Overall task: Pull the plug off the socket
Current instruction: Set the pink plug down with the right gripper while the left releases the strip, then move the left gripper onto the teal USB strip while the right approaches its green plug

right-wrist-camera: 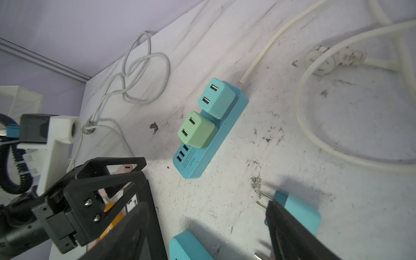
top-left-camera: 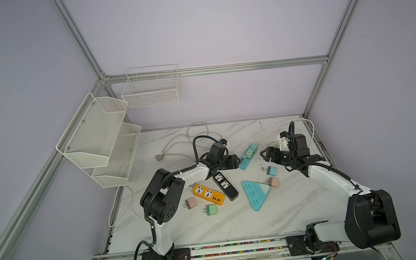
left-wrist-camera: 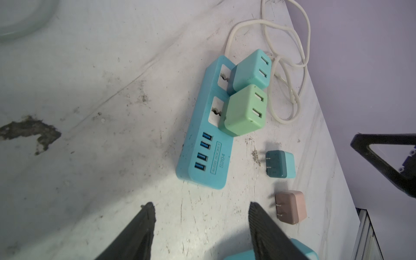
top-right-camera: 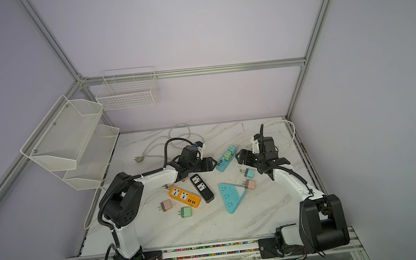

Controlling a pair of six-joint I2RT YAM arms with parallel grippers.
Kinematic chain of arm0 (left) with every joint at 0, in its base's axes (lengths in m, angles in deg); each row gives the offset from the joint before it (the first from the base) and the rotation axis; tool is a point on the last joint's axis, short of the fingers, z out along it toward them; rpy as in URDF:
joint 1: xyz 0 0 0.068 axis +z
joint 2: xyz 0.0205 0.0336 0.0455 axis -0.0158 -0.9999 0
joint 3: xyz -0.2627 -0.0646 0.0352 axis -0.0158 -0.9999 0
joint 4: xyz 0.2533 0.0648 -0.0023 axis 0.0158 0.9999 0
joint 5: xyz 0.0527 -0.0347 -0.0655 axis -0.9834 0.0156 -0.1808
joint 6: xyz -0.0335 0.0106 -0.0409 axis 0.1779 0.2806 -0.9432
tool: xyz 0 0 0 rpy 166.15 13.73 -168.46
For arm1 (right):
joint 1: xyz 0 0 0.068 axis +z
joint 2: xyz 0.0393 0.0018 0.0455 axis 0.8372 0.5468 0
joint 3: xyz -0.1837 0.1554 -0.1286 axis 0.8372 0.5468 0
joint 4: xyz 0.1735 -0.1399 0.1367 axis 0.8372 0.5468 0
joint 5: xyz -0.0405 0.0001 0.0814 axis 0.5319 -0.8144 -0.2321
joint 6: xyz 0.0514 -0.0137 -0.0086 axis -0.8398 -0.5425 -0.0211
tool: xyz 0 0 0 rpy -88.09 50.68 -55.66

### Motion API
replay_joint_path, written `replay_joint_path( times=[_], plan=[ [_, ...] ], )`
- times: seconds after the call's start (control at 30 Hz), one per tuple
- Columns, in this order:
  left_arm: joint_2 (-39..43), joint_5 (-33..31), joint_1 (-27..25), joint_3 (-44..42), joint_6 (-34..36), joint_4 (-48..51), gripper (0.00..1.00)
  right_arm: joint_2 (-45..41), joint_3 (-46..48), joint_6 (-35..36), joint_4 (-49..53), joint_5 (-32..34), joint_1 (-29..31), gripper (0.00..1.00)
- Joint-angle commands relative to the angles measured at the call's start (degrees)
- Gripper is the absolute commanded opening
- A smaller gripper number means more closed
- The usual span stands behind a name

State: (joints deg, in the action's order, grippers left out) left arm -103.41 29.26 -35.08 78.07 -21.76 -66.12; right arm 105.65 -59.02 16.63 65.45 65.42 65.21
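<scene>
While both arms are reaching in from the near rail with elbows bent, the left gripper is hanging low, jaws spread and empty, aiming at the USB end of the blue power strip. The right gripper is pointing leftward at it, likewise spread, gripping nothing. The strip is lying mid-table, running near-left to far-right. The green plug and, beyond it, the teal plug are sitting in its sockets, ports facing up.
</scene>
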Motion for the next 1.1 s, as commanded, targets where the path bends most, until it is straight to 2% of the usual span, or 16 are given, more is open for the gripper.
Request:
replay_joint_path(
  times=[0.0,0.23,0.6,1.07],
  plan=[
    [-2.3,3.3,0.4,6.4,2.7,-5.1,0.66,0.7,-1.7,1.3,-2.5,-1.1,0.1,0.88],
    [-7.1,6.1,0.4,9.1,1.6,-8.1,0.64,0.6,-3.0,1.4,-0.8,0.2,0.0,0.97],
    [-9.0,8.5,-0.2,6.8,-2.7,-10.8,0.61,-1.2,-4.4,1.2,3.3,2.5,0.0,0.97],
    [-9.5,7.0,-7.1,5.2,-6.9,-15.4,0.58,0.5,-7.4,2.8,10.4,9.8,0.0,0.97]
  ],
)
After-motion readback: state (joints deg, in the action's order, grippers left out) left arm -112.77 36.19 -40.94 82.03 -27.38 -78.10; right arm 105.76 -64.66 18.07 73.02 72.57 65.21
